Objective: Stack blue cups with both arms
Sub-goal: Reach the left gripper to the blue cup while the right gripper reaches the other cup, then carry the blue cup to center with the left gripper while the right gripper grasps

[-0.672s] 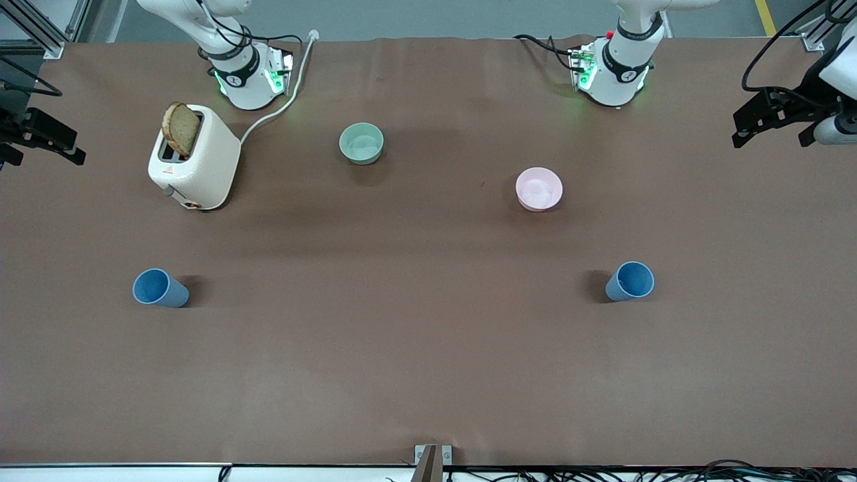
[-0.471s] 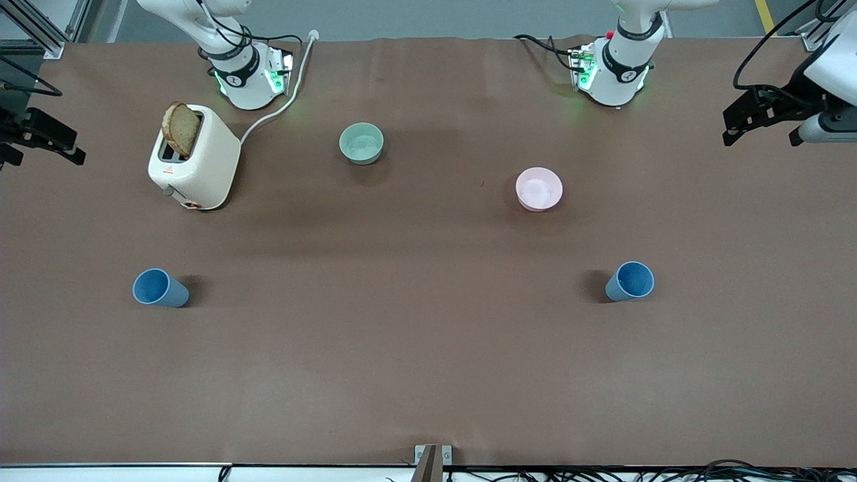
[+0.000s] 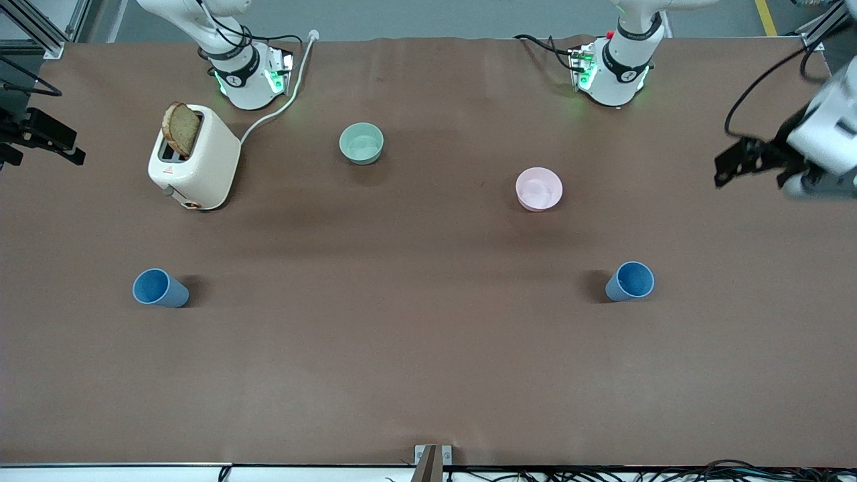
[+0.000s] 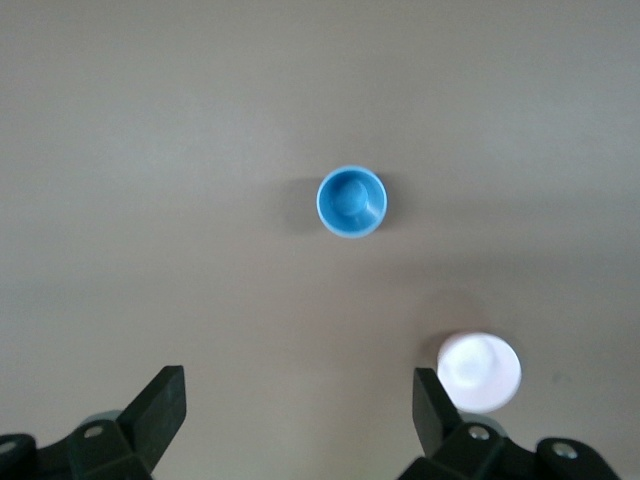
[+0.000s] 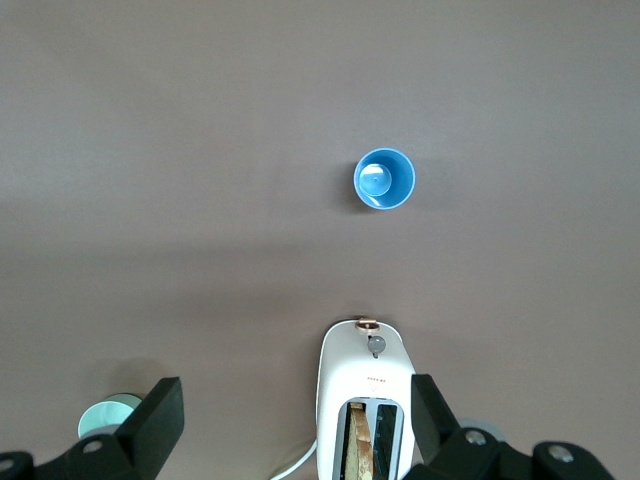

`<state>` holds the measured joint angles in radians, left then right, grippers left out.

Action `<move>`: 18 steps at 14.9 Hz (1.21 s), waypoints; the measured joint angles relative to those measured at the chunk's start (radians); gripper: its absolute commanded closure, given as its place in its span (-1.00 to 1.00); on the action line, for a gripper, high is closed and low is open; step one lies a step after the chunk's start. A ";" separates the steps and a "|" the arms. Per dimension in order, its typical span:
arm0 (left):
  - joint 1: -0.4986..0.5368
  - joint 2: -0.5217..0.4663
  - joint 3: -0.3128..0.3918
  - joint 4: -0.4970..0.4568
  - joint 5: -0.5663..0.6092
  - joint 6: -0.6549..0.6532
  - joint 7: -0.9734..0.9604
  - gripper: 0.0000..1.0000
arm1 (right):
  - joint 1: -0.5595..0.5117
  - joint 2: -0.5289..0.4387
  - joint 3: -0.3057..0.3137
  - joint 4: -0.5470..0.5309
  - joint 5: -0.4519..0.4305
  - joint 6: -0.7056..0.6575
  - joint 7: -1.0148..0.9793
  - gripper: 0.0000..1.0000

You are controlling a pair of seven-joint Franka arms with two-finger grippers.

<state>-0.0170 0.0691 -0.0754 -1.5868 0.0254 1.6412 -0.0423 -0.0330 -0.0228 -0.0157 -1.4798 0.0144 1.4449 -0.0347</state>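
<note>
Front view: two blue cups upright on the bench, well apart. One cup (image 3: 160, 288) sits toward the right arm's end, nearer the camera than the toaster (image 3: 194, 158); the other cup (image 3: 630, 281) sits toward the left arm's end, nearer the camera than the pink bowl (image 3: 539, 189). One cup per arm, so probably each arm takes its own. Green bowl (image 3: 361, 142) is near the bases. Both bowls and both cups look empty; the toaster has a bread slice (image 3: 181, 128) sticking up from a slot. Left gripper (image 3: 750, 161) is in the air over the bench edge at its end. Right gripper (image 3: 40, 137) waits at the other bench edge.

Left wrist view: jaws wide open, holding nothing (fingers (image 4: 158, 412) frame the shot). It looks straight down into its cup (image 4: 351, 201), pink bowl (image 4: 479, 372) close by.

Right wrist view: jaws wide open too, empty. Its cup (image 5: 385, 179), toaster (image 5: 366, 395) and green bowl (image 5: 112, 416) all show.

Nothing grasped yet; stacking not started.
</note>
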 measured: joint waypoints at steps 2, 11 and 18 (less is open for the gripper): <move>0.022 0.065 0.001 -0.073 0.000 0.159 0.006 -1.00 | 0.000 0.000 0.000 0.000 0.000 0.000 0.000 -1.00; 0.040 0.319 -0.005 -0.312 0.000 0.654 0.052 -0.25 | -0.023 0.059 -0.002 -0.008 0.001 0.106 0.000 -1.00; 0.035 0.413 -0.010 -0.310 0.000 0.695 0.052 1.00 | -0.088 0.277 -0.006 -0.076 0.021 0.358 -0.033 -1.00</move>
<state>0.0183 0.4823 -0.0851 -1.8964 0.0255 2.3361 0.0096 -0.1213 0.2545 -0.0214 -1.5558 0.0353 1.8030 -0.0682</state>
